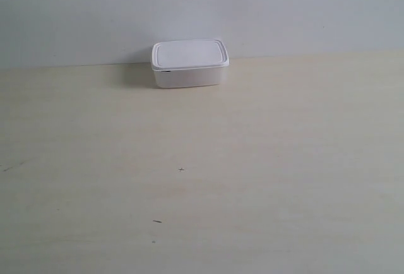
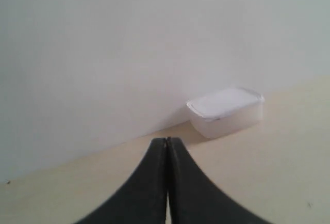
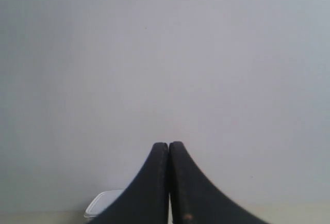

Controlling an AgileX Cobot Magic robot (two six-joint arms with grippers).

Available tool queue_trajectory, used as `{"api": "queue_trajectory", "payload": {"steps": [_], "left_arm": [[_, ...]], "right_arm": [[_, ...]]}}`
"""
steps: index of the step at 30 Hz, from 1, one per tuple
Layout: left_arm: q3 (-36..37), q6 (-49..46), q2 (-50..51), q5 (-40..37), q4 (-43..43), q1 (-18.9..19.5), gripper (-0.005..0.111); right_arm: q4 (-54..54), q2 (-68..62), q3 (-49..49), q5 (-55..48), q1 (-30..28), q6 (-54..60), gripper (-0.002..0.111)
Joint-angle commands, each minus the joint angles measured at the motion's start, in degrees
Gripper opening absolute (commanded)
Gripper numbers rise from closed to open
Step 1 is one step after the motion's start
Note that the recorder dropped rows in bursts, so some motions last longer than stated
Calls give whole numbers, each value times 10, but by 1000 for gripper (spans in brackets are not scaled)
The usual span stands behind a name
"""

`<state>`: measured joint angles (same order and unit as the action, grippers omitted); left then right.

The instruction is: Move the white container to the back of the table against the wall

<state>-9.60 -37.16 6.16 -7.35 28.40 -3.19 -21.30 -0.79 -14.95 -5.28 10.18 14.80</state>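
Observation:
The white container (image 1: 189,64) stands with its lid on at the far edge of the table (image 1: 202,179), its back side against the wall (image 1: 202,9). No arm shows in the exterior view. In the left wrist view the container (image 2: 226,111) sits well beyond my left gripper (image 2: 167,140), whose black fingers are pressed together with nothing between them. My right gripper (image 3: 168,144) is shut and empty too; it faces the wall (image 3: 165,53), and only a corner of the container (image 3: 103,203) peeks out beside its fingers.
A few tiny dark specks (image 1: 181,170) mark the pale wood-grain tabletop in front of the container. The wall runs along the whole back edge of the table.

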Motion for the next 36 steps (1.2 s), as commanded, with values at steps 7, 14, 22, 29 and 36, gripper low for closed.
{"api": "queue_trajectory", "payload": {"steps": [7,14,22,29,36], "left_arm": [[67,131,-61,23,15,60,0],[96,204,-62,37,20,61,0],[96,204,-62,46,-71,61,0],[96,204,-62,-3,-71,61,0],[96,204,-62,-43,-73,61,0]], "right_arm": [[5,8,3,-15,-3,2,0],[7,8,3,-17,-3,2,0],[73,8,33,-14,-3,2,0],[100,8,149,-14,-3,2,0],[124,8,149,-27,-3,2,0]]}}
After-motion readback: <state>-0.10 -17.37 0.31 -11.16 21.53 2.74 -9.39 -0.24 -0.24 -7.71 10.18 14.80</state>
